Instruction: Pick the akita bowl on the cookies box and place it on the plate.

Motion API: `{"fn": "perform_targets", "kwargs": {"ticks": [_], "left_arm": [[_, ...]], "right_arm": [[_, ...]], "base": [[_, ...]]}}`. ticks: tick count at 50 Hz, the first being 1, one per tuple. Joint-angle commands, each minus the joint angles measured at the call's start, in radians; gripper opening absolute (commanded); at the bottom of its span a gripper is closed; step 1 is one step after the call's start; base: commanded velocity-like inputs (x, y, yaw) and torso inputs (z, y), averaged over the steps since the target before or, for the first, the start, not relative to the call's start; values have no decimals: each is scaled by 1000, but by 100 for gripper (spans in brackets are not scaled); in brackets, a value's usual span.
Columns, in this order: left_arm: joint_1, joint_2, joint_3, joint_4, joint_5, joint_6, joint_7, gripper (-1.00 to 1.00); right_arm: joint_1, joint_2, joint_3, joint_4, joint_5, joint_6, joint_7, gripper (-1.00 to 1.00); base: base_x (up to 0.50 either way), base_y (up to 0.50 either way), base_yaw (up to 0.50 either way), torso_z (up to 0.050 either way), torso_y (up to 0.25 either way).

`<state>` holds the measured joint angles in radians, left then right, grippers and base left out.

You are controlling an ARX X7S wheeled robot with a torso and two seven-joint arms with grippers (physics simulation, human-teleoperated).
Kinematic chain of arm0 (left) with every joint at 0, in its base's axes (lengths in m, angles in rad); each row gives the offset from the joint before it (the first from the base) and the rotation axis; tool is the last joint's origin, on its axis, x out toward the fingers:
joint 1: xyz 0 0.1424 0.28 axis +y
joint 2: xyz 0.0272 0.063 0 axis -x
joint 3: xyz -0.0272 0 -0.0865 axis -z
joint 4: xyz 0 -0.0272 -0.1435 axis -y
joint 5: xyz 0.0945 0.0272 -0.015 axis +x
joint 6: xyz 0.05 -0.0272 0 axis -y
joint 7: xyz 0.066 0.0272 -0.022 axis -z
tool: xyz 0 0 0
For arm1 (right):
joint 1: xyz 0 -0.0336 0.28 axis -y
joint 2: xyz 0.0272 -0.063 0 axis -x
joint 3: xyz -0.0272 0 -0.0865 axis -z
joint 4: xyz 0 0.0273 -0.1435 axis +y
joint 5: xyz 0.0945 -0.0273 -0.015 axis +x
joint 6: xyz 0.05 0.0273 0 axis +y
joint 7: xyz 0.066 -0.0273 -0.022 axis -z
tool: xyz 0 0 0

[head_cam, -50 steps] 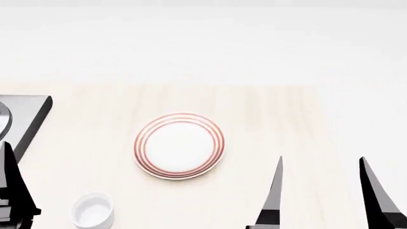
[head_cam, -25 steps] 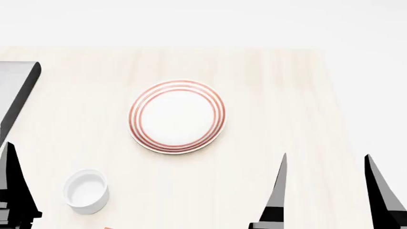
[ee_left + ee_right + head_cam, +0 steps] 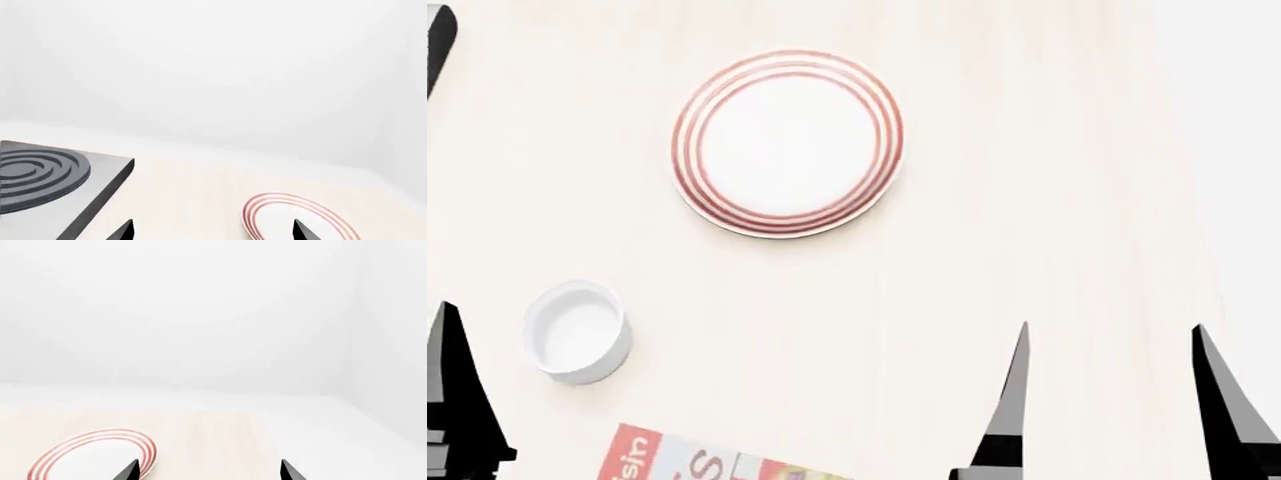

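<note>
The plate (image 3: 787, 143), white with thin red rings, lies on the pale wooden table, empty. A red-and-white corner of the cookies box (image 3: 687, 463) pokes in at the bottom edge of the head view. The akita bowl is out of view. My right gripper (image 3: 1114, 400) hovers open over bare table, nearer than the plate and to its right, with nothing between its fingers. The right wrist view has the plate (image 3: 93, 455) beside that gripper (image 3: 209, 472). My left gripper (image 3: 213, 232) is open too, with the plate (image 3: 293, 220) ahead. Only one of its fingers (image 3: 451, 390) shows in the head view.
A small plain white cup (image 3: 577, 331) stands near the box, nearer than the plate and to its left. The dark stove plate (image 3: 40, 180) with coil rings sits at the table's left; its corner (image 3: 438, 40) shows top left. The table's right edge (image 3: 1174, 200) runs past my right gripper.
The head view has tilted down: plate and cup slid up the picture and the cookies box corner came into sight. Both grippers keep their places in the view, still open.
</note>
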<state>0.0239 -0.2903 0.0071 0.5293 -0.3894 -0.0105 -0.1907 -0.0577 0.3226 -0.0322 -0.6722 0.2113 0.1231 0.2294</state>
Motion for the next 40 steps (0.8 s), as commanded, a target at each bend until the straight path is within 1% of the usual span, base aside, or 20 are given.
{"fn": "perform_targets", "kwargs": {"ticks": [1, 12, 14, 17, 19, 23, 25, 27, 28, 30, 31, 33, 36, 40], "left_arm": [[3, -5, 8, 2, 9, -2, -8, 100], [-4, -8, 7, 0, -7, -28, -24, 100], [-6, -9, 7, -2, -5, -29, -27, 100], [-11, -12, 9, -4, 11, -36, -37, 100], [-15, -13, 13, -7, 31, -37, -45, 100], [-42, -20, 7, -12, 35, -85, -73, 100], [-58, -27, -1, -2, 27, -109, -84, 100], [-65, -33, -1, 1, 37, -114, -90, 100], [-73, -39, -7, 7, 34, -121, -92, 100], [-80, -44, -13, 12, 35, -128, -99, 100], [-88, -47, -18, 14, 37, -138, -106, 100], [-94, -49, -22, 16, 36, -144, -112, 100], [-97, -52, -24, 25, 39, -151, -120, 100], [-97, -53, -21, 21, 41, -151, -120, 100]], "right_arm": [[2, 5, -4, 5, 3, -1, 2, 100], [8, 12, -16, 11, 11, 25, 1, 100], [10, 20, -8, 7, 68, 39, -21, 100], [42, 50, -17, -21, 84, 133, -20, 100], [55, 62, -1, -33, 145, 160, -40, 100], [117, 112, 31, -91, 220, 269, -39, 100], [159, 165, 21, -125, 243, 335, -59, 100], [177, 197, -3, -129, 239, 358, -86, 100], [193, 222, -10, -137, 270, 390, -112, 100], [215, 238, -2, -156, 288, 418, -111, 100], [245, 254, 19, -175, 345, 467, -109, 100], [274, 268, 32, -194, 387, 508, -105, 100], [327, 307, 18, -231, 428, 555, -128, 100], [440, 353, -5, -281, 522, 651, -147, 100]], "base": [[0, 0, 0, 0, -184], [0, 0, 0, 0, 0], [0, 0, 0, 0, 0], [0, 0, 0, 0, 0], [0, 0, 0, 0, 0], [0, 0, 0, 0, 0], [0, 0, 0, 0, 0], [0, 0, 0, 0, 0], [0, 0, 0, 0, 0], [0, 0, 0, 0, 0], [0, 0, 0, 0, 0], [0, 0, 0, 0, 0], [0, 0, 0, 0, 0], [0, 0, 0, 0, 0]]}}
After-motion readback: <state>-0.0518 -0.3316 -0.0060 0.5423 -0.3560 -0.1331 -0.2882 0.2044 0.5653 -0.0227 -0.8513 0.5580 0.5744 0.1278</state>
